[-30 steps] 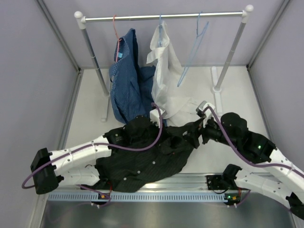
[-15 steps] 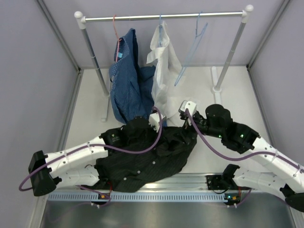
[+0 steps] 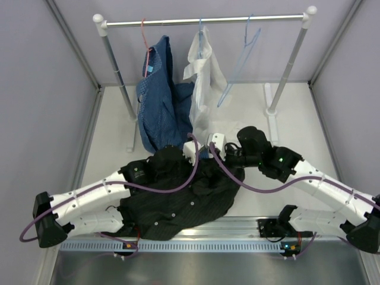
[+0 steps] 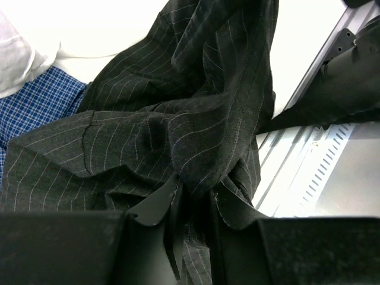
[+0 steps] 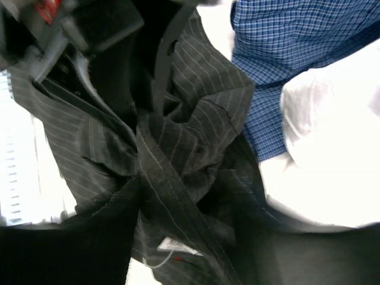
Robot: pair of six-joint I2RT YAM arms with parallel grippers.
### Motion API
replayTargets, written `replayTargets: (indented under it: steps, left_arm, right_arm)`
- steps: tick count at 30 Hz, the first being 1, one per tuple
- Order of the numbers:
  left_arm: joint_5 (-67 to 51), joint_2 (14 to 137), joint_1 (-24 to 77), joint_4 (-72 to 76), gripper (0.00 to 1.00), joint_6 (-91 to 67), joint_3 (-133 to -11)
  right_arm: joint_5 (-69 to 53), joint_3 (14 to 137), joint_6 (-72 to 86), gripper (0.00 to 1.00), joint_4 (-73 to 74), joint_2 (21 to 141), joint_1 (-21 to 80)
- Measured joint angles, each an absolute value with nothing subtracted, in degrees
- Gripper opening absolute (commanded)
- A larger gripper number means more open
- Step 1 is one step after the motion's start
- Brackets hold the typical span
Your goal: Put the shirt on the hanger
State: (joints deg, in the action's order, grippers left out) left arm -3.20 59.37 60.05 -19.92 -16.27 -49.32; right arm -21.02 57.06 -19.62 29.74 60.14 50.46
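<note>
The black pinstriped shirt [image 3: 178,205] lies crumpled on the table near the front edge, between the two arms. My left gripper [image 3: 181,166] rests on its upper part; in the left wrist view [image 4: 196,208] the fingers [image 4: 155,206] pinch a bunched fold of the shirt [image 4: 178,119]. My right gripper [image 3: 212,159] sits at the shirt's upper right edge. In the right wrist view [image 5: 196,249] its jaws are about half open and closing, with the collar band and label of the shirt [image 5: 178,178] between them. The light-blue wire hanger [image 3: 240,59] hangs empty on the rail, at the right.
A clothes rack [image 3: 202,22] stands at the back on two posts. A blue patterned shirt [image 3: 160,101] on a red-orange hanger [image 3: 144,41] and a white shirt [image 3: 205,89] hang from it, their hems close to my grippers. A slotted metal rail [image 3: 237,228] runs along the front.
My right arm has moved a little to the left, from the shirt's right edge to just beside the left gripper. The shirt's right edge has bunched leftward. The left gripper has stayed on the shirt.
</note>
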Motion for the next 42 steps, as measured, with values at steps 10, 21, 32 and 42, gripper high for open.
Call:
replayTargets:
  steps: [10,21,32,42]
  left_arm:
    - [3.07,57.91,60.05,-23.18,0.98,-16.93,-51.37]
    - [13.3,56.75,64.95,-20.14,0.95,-19.88,-56.47]
    - [24.14,65.21,68.36,-14.26,0.71,-22.22,-56.38]
    - [19.25,68.55,68.34,-7.9,0.62,-20.14,-54.41]
  right_arm:
    - [-13.28,55.37,-18.52,0.0,27.62,57.01,50.46]
    - [3.01,60.16,-5.93,0.0,29.61,57.19,50.46]
    - [5.04,60.53,1.67,0.0,31.79,56.9,50.46]
    - [2.79,60.53,1.76,0.0,31.79,54.0,50.46]
